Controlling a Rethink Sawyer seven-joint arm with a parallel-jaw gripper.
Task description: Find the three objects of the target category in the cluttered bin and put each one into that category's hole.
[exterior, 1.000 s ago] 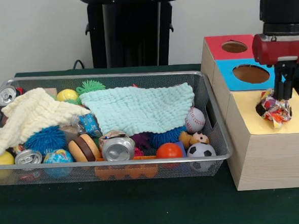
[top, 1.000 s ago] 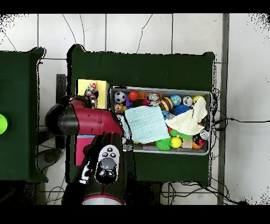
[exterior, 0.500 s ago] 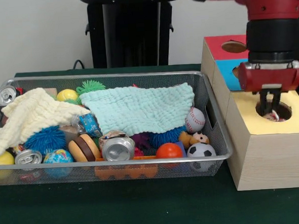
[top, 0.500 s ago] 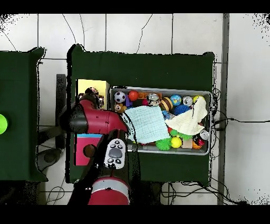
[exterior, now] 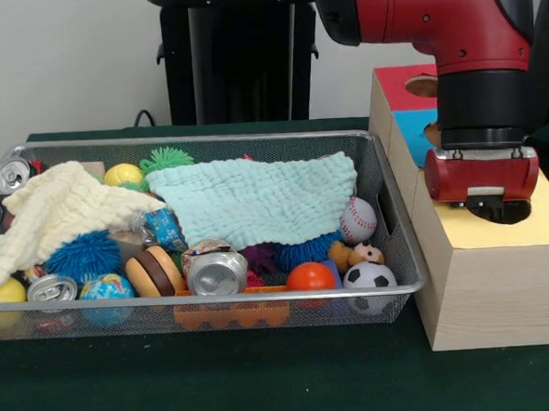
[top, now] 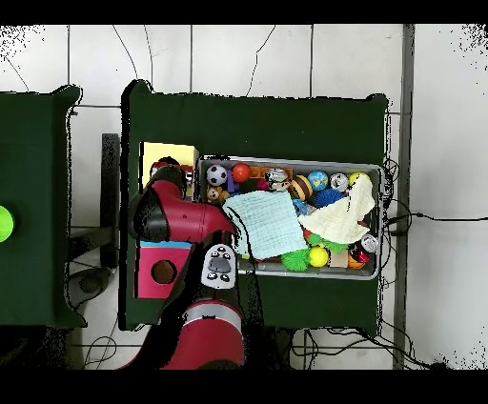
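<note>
Gone from sight is the crumpled wrapper, presumably down in the yellow section's hole [exterior: 504, 213] and hidden by the gripper [exterior: 486, 192], which has sunk onto the opening, likely to release inside. Whether the fingers are parted, I cannot tell. Beside the wooden box [exterior: 489, 290], the wire bin [exterior: 394, 254] holds its clutter.

Red and black arm [exterior: 450, 27]. The wooden box [exterior: 485, 286] is pale, topped yellow, blue and red. In the silver wire bin [exterior: 215, 307]: mint-green cloth [exterior: 256, 202], cream cloth [exterior: 56, 214], black-and-white soccer ball [exterior: 369, 276], white baseball [exterior: 357, 220] with red stitching, orange ball [exterior: 311, 276], blue spiky ball [exterior: 84, 255], green spiky ball [exterior: 165, 159].
</note>
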